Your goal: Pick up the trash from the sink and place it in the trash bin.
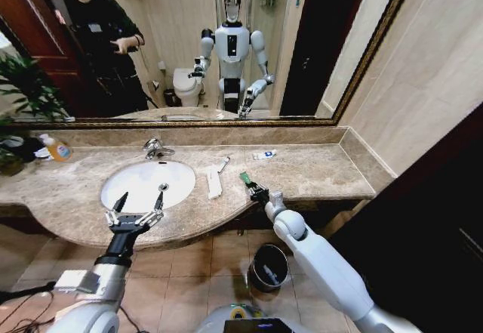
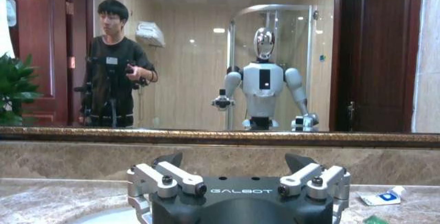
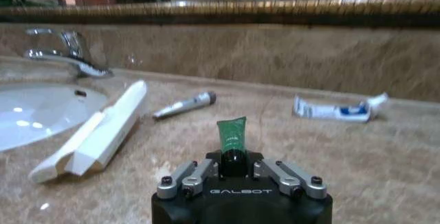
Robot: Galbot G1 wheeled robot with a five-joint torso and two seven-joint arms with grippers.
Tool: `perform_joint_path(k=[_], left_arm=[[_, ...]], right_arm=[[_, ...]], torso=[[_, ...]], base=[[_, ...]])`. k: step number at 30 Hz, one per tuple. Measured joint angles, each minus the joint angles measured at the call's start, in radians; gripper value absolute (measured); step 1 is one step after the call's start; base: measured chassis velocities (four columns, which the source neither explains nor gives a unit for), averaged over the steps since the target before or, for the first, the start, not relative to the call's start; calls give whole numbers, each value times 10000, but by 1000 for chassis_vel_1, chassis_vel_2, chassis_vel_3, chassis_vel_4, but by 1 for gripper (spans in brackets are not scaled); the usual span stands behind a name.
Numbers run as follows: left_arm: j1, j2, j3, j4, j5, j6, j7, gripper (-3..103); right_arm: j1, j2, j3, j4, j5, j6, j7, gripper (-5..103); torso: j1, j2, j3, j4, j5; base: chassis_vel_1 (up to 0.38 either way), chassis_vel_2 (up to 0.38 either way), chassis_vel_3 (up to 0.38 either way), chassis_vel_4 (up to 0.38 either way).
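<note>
Head view: right hand point(image 1: 254, 188) clamped on green tube point(image 1: 245, 177), probably just lifted for binning; left hand point(image 1: 134, 214) spread at sink's point(image 1: 113, 188) six o'clock.

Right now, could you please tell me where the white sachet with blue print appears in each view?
Head view: white sachet on the counter, right of the sink.
Left wrist view: on the counter beside the left hand, at.
Right wrist view: beyond the green tube, at.
Shared landmark: the mirror frame behind it.
</note>
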Motion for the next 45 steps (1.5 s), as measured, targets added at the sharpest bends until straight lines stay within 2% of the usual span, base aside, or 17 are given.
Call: perform_joint_path(k=[6, 10, 15, 17, 20, 21, 23, 25, 27, 29, 30, 32, 36, 40, 42, 43, 45], left_arm=[[0, 0, 0, 0, 0, 0, 0, 100], [0, 0, 0, 0, 0, 0, 1, 100], [1, 0, 0, 0, 0, 0, 0, 100], [0, 0, 0, 0, 0, 0, 0, 100], [0, 0, 0, 0, 0, 0, 0, 100], [0, 0, 0, 0, 0, 0, 0, 100], [1, 0, 0, 0, 0, 0, 1, 100], [0, 0, 1, 0, 0, 0, 1, 100], [0, 0, 0, 0, 0, 0, 0, 100], [1, 0, 0, 0, 0, 0, 0, 100], [1, 0, 0, 0, 0, 0, 0, 100], [0, 0, 1, 0, 0, 0, 0, 100], [0, 0, 0, 0, 0, 0, 0, 100], [0, 0, 0, 0, 0, 0, 0, 100], [0, 0, 0, 0, 1, 0, 0, 100], [0, 0, 0, 0, 1, 0, 0, 100], [0, 0, 0, 0, 0, 0, 0, 100]], right_arm=[[-834, -164, 1103, 1205, -408, 416, -920, 21], [-2047, -341, 2212, 2046, -251, 1343, -2029, 21], [-3209, -358, 3118, 2329, -93, 2226, -2959, 21], [-3311, -332, 3218, 2341, -80, 2311, -3066, 21], [-4380, 98, 4271, 2284, 93, 3279, -4514, 21], [-4380, 98, 4271, 2284, 93, 3279, -4514, 21], [-4998, 348, 4780, 2237, 428, 3637, -5331, 21], [-5222, 443, 4944, 2232, 584, 3728, -5561, 21], [-5654, 679, 5386, 2148, 825, 3900, -6215, 21], [-6061, 941, 6042, 1769, 885, 4311, -7392, 21], [-6061, 941, 6042, 1769, 885, 4311, -7392, 21], [-6503, 1148, 6660, 1199, 823, 4542, -8302, 21], [-6716, 1304, 6912, 378, 567, 4890, -8493, 21], [-6455, 1599, 7012, -646, -231, 5170, -8277, 21], [-6123, 1813, 6729, -1294, -870, 5240, -7519, 21], [-6123, 1813, 6729, -1294, -870, 5240, -7519, 21], [-5768, 1998, 6425, -1926, -1625, 5316, -6483, 21]], torso=[[0, 1, 0, 0, 0], [0, 2, -1, -1, 0], [0, 2, -1, -1, 1], [-1, 2, -1, -2, 1], [-1, 3, -1, -1, 1], [-1, 3, -1, -1, 1], [-1, 3, -1, -1, 2], [-1, 3, -1, -1, 0], [-1, 3, -1, -1, 1], [-1, 2, -1, 0, -1], [-1, 2, -1, 0, -1], [-1, 2, -1, -1, -1], [-1, 2, -1, -3, 2], [-1, 2, -1, -1, -1], [0, 0, 0, -1, 2], [0, 0, 0, -1, 2], [0, 0, 0, 1, 0]], base=[[0, 0, 0, 0], [0, 0, 0, 0], [0, 0, 0, 0], [0, 0, 0, 0], [0, 0, 0, 0], [0, 0, 0, 0], [0, 0, 0, 0], [0, 0, 0, 0], [0, 0, 0, 0], [0, 0, 0, 0], [0, 0, 0, 0], [0, 0, 0, 0], [0, 0, 0, 0], [0, 0, 0, 0], [0, 0, 0, 0], [0, 0, 0, 0], [0, 0, 0, 0]])
